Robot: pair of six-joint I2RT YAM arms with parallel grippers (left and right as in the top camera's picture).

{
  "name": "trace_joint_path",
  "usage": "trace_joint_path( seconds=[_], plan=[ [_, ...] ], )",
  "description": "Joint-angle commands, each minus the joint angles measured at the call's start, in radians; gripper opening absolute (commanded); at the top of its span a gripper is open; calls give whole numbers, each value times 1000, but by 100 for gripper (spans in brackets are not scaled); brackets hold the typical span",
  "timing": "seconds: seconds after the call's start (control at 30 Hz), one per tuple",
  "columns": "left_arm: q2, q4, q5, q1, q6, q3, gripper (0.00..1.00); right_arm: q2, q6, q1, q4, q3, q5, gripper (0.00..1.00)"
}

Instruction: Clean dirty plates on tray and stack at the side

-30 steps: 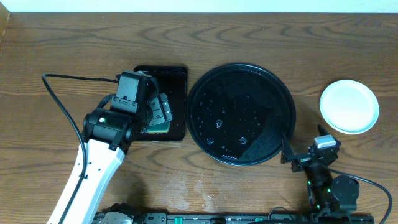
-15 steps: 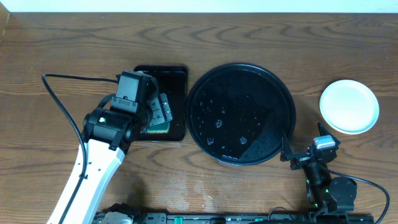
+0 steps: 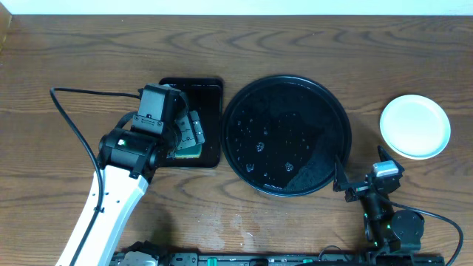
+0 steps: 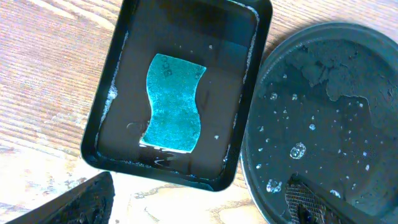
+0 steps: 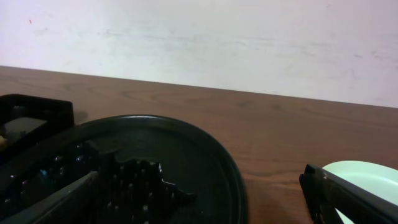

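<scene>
The round black tray (image 3: 325, 111) sits at the table's middle, wet with droplets and with no plates on it; it also shows in the left wrist view (image 4: 329, 81) and the right wrist view (image 5: 205, 155). A pale plate (image 3: 414, 125) lies on the table to its right, with its rim in the right wrist view (image 5: 367, 173); I cannot tell how many are stacked there. My left gripper (image 3: 188, 135) hovers open and empty over the sponge tray, fingers apart (image 4: 199, 202). My right gripper (image 3: 360, 185) is open and empty by the round tray's front right rim (image 5: 199, 202).
A small rectangular black tray (image 3: 211, 92) holding a green sponge (image 4: 174, 102) in a little water stands left of the round tray. A black cable (image 3: 74, 125) loops at the left. A wall stands behind the table.
Nothing has moved.
</scene>
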Motion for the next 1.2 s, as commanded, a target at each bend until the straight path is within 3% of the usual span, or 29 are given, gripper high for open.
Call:
trace_joint_path(
  seconds=[0.0, 0.27, 0.37, 0.57, 0.87, 1.17],
  plan=[
    [-5, -1, -3, 3, 10, 27, 98, -7, -11, 10, -2, -4, 9, 99],
    [-188, 62, -154, 29, 16, -50, 98, -7, -11, 10, -2, -4, 8, 99],
    [-327, 169, -148, 90, 29, -137, 98, -7, -11, 10, -2, -4, 9, 99],
    [-649, 386, -53, 219, 191, -369, 98, -7, -11, 10, -2, -4, 9, 99],
    [-1079, 590, -47, 259, 268, -688, 98, -7, -11, 10, -2, -4, 9, 99],
    [-1212, 807, -5, 258, 267, -946, 98, -7, -11, 10, -2, -4, 9, 99]
  ],
)
